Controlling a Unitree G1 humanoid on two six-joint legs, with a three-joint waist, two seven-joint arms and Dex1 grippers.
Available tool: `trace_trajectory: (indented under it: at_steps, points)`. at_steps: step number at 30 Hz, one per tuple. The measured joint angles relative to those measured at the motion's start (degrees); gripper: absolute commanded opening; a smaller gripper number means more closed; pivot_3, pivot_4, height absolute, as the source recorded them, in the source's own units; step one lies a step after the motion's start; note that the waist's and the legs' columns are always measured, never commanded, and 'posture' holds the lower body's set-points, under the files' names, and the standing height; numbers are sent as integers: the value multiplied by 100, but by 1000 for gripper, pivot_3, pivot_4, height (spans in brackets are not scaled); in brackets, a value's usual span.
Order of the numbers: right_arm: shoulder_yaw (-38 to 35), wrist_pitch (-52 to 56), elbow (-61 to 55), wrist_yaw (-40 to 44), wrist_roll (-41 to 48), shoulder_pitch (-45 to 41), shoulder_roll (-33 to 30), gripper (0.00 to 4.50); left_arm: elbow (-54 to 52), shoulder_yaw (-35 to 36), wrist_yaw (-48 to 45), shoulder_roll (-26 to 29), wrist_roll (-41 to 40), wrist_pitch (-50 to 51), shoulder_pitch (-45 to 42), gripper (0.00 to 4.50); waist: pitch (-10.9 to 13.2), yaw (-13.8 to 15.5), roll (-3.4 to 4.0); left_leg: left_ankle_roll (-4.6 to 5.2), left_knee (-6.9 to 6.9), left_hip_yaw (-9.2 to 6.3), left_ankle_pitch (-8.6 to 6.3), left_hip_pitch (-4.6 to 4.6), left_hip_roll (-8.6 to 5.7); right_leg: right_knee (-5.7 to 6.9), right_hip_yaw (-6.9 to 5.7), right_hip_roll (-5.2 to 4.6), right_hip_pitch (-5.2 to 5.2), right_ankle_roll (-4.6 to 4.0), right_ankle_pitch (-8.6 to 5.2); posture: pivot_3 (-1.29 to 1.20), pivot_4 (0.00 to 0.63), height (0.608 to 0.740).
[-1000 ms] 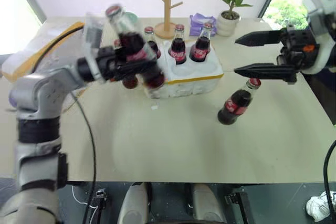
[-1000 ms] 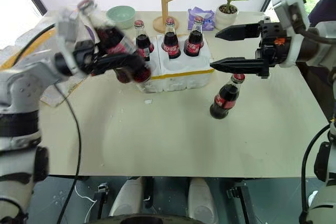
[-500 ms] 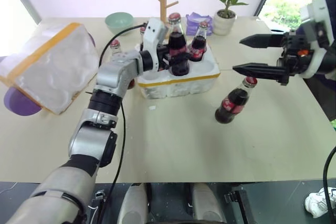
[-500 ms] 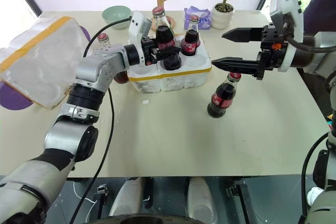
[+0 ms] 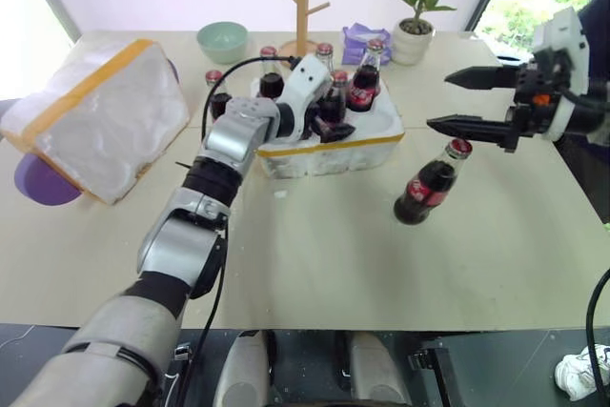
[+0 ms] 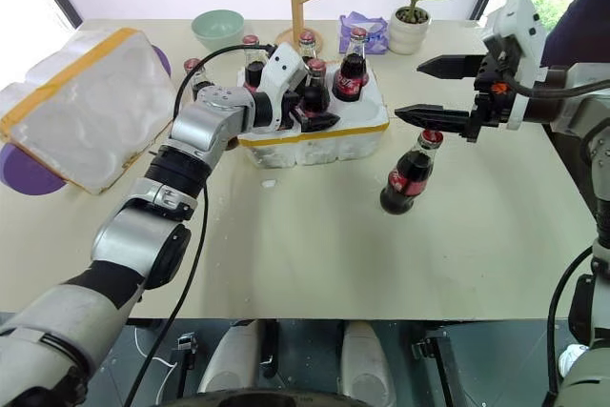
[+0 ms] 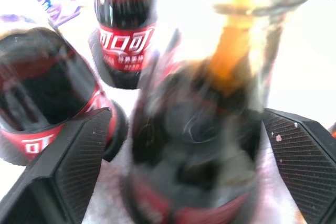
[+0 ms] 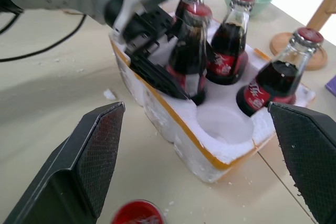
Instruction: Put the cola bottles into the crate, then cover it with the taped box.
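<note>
The crate (image 5: 329, 148), a low white block with a yellow band, sits mid-table and holds several cola bottles. My left gripper (image 5: 335, 117) is open, one finger (image 7: 68, 166) on each side of a bottle (image 8: 190, 51) that stands in a front well. An empty well (image 8: 223, 124) shows at the front corner beside it. One more bottle (image 5: 426, 188) stands loose on the table right of the crate. My right gripper (image 5: 459, 100) hangs open just above its red cap. Another bottle (image 6: 195, 78) stands left of the crate. The taped box (image 5: 95, 116) lies tilted at the far left.
A purple dish (image 5: 36, 178) pokes out under the taped box. Along the table's back stand a green bowl (image 5: 222, 40), a wooden peg tree (image 5: 303, 7), a purple cloth (image 5: 360, 40) and a potted plant (image 5: 419, 16). Bare tabletop (image 5: 315, 254) lies in front.
My left gripper carried its bottle from the air left of the crate, right and down into a front well, then opened its jaws. The right gripper dropped slightly toward the loose bottle.
</note>
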Motion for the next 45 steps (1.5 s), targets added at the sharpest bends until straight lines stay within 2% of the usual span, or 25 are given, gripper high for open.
trace_trajectory:
  at_steps: [3,8,11,16,20,27,30,37,44,45]
  points:
    - [11,-33,47,11,-16,-17,19,4500,-1481,703,-715,558,-1144,765,610,4475,1,-101,1,0,-6,-8,1,-16,4,17,-2,3,-26,1,0,0,150,740]
    - [8,-14,40,86,25,-10,37,4500,-2848,1685,-1052,1653,-2321,1758,1198,4475,-1,-135,7,-1,-2,-9,3,-14,4,25,-2,5,-26,1,1,0,150,740]
    - [-64,236,-156,193,302,9,43,4500,-3144,2097,-1210,2576,-2467,1944,1991,4475,-1,-153,7,-1,-1,-7,2,-12,5,24,-1,4,-25,0,0,0,150,740]
    - [-117,540,-866,433,824,8,41,4500,-2982,2225,-1209,3415,-2053,1509,2858,4475,-1,-63,4,-3,1,-8,2,-16,4,11,-7,-2,-18,-8,-3,0,150,740]
    - [-96,575,-943,385,886,-2,74,4500,-2491,2052,-949,3427,-1363,511,2869,4475,-2,24,3,-4,11,0,1,-15,1,0,-7,-9,-10,-26,-11,0,150,740]
    - [-49,591,-872,152,910,-156,325,4500,-835,1577,-770,2619,-735,-718,2224,4475,-2,27,1,-3,11,0,2,-18,1,6,-7,-4,-13,-3,2,0,150,740]
    - [-49,595,-854,104,909,-161,340,4500,-169,1333,-820,2444,-427,-1205,2053,4475,-2,14,1,-3,9,0,2,-18,2,10,-8,-1,-18,-1,2,0,150,740]
    - [-46,594,-860,-39,910,-146,461,4500,1427,1216,-920,2120,-9,-2090,1085,4475,-3,28,-1,-3,13,-1,2,-29,0,10,-8,-3,-22,0,3,0,150,740]
    - [-55,628,-964,-95,950,3,476,4500,2330,1217,-964,1862,168,-2519,713,4475,-3,26,-1,-2,12,-3,2,-33,1,12,-9,-2,-28,6,7,0,150,740]
    - [-55,628,-964,-117,949,4,477,4500,2404,1217,-971,1858,185,-2561,697,4232,-3,23,-1,-2,12,-2,2,-33,1,13,-9,-2,-29,6,7,0,150,740]
